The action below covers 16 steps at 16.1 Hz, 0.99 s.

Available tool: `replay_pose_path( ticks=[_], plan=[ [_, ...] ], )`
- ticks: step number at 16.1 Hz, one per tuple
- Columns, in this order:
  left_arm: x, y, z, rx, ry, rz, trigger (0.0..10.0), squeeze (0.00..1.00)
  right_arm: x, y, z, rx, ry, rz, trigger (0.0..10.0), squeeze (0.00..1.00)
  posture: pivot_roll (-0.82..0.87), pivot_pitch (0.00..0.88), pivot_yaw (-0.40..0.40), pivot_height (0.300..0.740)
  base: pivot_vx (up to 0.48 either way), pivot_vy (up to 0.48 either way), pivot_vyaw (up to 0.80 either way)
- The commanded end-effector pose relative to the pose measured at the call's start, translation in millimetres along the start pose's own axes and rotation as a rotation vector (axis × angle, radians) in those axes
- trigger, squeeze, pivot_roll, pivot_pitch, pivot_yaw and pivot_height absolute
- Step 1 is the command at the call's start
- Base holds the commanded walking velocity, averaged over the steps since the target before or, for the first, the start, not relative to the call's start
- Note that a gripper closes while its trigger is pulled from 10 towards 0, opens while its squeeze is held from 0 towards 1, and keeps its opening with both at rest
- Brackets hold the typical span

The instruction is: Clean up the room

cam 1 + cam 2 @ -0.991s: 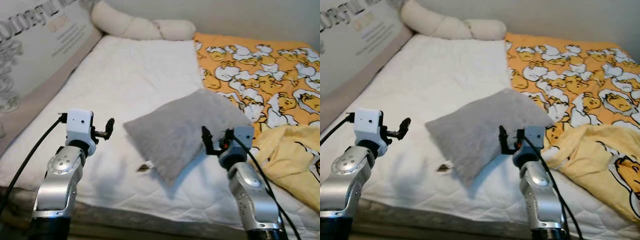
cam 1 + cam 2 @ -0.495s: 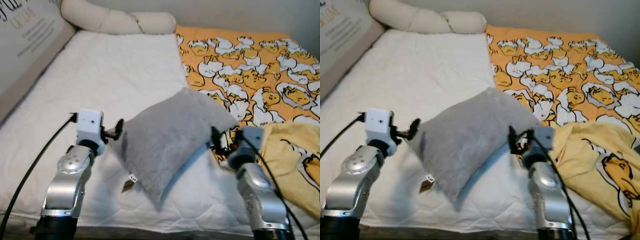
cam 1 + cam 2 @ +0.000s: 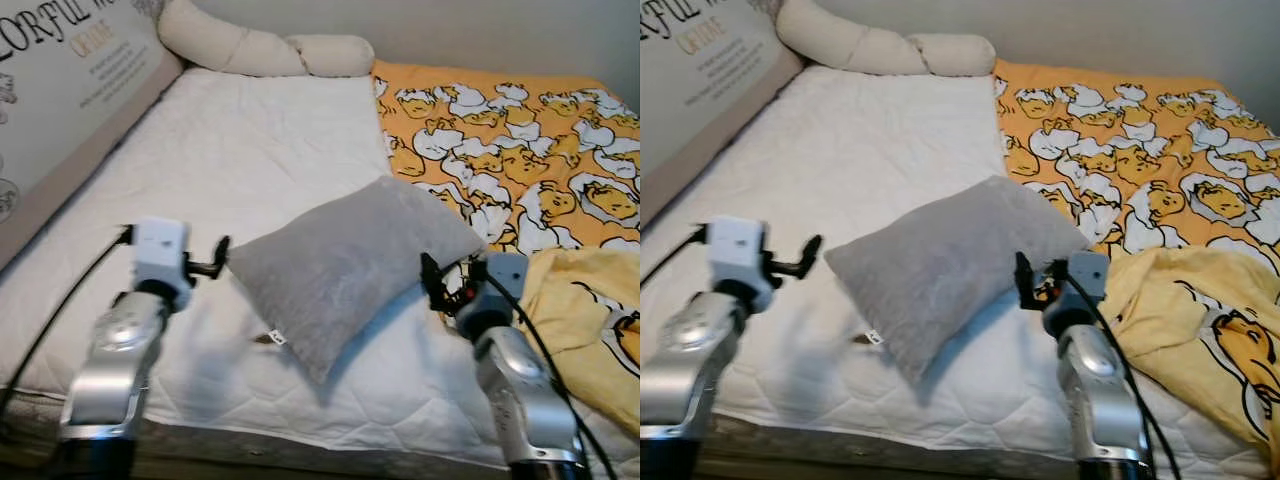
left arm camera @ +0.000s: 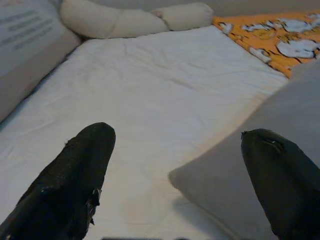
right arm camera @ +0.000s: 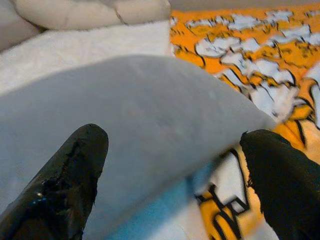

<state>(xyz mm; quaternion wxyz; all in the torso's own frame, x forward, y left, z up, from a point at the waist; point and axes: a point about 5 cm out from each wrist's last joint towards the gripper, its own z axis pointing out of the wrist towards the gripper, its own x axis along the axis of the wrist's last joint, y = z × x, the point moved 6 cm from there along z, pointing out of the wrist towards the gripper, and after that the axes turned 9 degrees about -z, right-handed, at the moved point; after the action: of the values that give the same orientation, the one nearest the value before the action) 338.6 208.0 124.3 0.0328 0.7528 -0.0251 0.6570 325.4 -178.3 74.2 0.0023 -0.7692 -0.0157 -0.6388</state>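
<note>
A grey plush pillow (image 3: 350,262) lies at an angle on the white mattress (image 3: 250,150), near its front edge. My left gripper (image 3: 216,262) is open at the pillow's left corner, just short of it; in the left wrist view that pillow corner (image 4: 250,195) lies beside one finger (image 4: 75,180). My right gripper (image 3: 432,285) is open against the pillow's right lower edge. In the right wrist view the pillow (image 5: 150,110) spreads ahead between the two fingers (image 5: 65,180), with nothing clamped.
An orange duck-print blanket (image 3: 520,140) covers the right side of the bed, with a crumpled yellow garment (image 3: 590,320) on it near my right arm. A cream bolster (image 3: 260,52) lies at the head. A printed board (image 3: 60,90) lines the left side.
The view swayed sideways and back. Both grippers have come nearer to the pillow's two sides than a second ago. The pillow has shifted slightly.
</note>
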Motion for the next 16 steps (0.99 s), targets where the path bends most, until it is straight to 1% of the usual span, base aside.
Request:
replay_pose_path(
  ticks=[1,2,3,4,5,6,7,8,9,10,11,12,13,14,15,16],
  plan=[
    [3.0,-8.7,-0.9,0.002,0.005,-0.001,10.0,0.12,1.2,7.1,-3.6,-0.012,0.001,0.015,10.0,0.39,0.03,0.0,-0.035,0.74,0.0,0.0,0.0],
    [5.1,-16.2,2.7,0.001,0.006,0.009,10.0,0.0,1.1,11.4,-4.9,-0.017,-0.007,0.031,10.0,1.0,0.03,0.0,-0.039,0.74,0.0,0.0,0.0],
    [10.3,-25.1,10.2,0.01,0.016,0.029,10.0,0.0,2.9,14.8,-5.5,-0.018,-0.003,0.053,10.0,1.0,0.03,0.0,-0.041,0.74,0.0,0.0,0.0],
    [15.9,-32.9,22.9,0.021,0.019,0.038,10.0,0.0,1.3,17.6,-5.6,-0.019,-0.018,0.051,10.0,1.0,0.02,0.0,-0.038,0.74,0.0,0.0,0.0],
    [20.1,-37.4,35.8,0.03,0.014,0.059,10.0,0.0,-2.7,19.0,-5.3,-0.018,-0.04,0.031,10.0,1.0,0.01,0.0,-0.032,0.74,0.0,0.0,0.0],
    [26.2,-32.0,58.6,0.004,0.004,0.105,10.0,0.0,-12.5,18.7,-5.8,-0.006,-0.092,0.005,10.0,1.0,-0.01,0.0,-0.016,0.74,0.0,0.0,0.0],
    [28.7,-28.5,66.6,-0.009,-0.001,0.124,10.0,0.0,-15.8,18.2,-6.3,0.0,-0.11,0.003,10.0,1.0,-0.01,0.0,-0.016,0.74,0.0,0.0,0.0],
    [29.9,-17.5,81.7,-0.038,-0.022,0.147,10.0,0.0,-22.7,17.5,-5.7,0.007,-0.147,-0.017,10.0,1.0,-0.04,0.0,0.003,0.74,0.0,0.0,0.0],
    [27.4,-6.4,92.6,-0.058,-0.048,0.165,10.0,0.0,-27.3,17.6,-3.8,0.009,-0.181,-0.049,10.0,1.0,-0.06,0.0,0.012,0.74,0.0,0.0,0.0],
    [25.6,-0.6,97.3,-0.063,-0.061,0.175,10.0,0.0,-28.2,17.9,-2.2,0.009,-0.194,-0.058,10.0,1.0,-0.06,0.0,0.015,0.74,0.0,0.0,0.0],
    [21.4,8.6,103.4,-0.065,-0.084,0.186,10.0,0.0,-29.5,18.3,0.2,0.013,-0.214,-0.074,10.0,1.0,-0.09,0.0,0.026,0.74,0.0,0.0,0.0],
    [13.6,18.9,107.3,-0.06,-0.11,0.221,10.0,0.0,-31.3,20.8,1.7,0.01,-0.24,-0.096,10.0,1.0,-0.1,0.0,0.031,0.74,0.0,0.0,0.0],
    [1.7,29.1,109.0,-0.065,-0.141,0.254,10.0,0.0,-35.0,26.2,2.3,-0.007,-0.276,-0.128,10.0,1.0,-0.11,0.0,0.034,0.74,0.0,0.0,0.0],
    [-11.2,36.0,108.2,-0.058,-0.173,0.253,10.0,0.0,-39.1,34.1,4.0,-0.045,-0.305,-0.136,10.0,1.0,-0.11,0.0,0.037,0.74,0.0,0.0,0.0],
    [-31.2,44.0,104.4,-0.063,-0.227,0.248,10.0,0.0,-43.0,33.5,9.6,-0.04,-0.327,-0.142,10.0,0.19,-0.12,0.0,0.04,0.74,0.0,0.0,0.0],
    [-50.7,53.8,99.1,-0.091,-0.283,0.247,10.0,0.0,-45.5,27.3,16.6,-0.015,-0.338,-0.141,10.0,0.0,-0.12,0.0,0.04,0.74,0.0,0.0,0.0]
  ],
)
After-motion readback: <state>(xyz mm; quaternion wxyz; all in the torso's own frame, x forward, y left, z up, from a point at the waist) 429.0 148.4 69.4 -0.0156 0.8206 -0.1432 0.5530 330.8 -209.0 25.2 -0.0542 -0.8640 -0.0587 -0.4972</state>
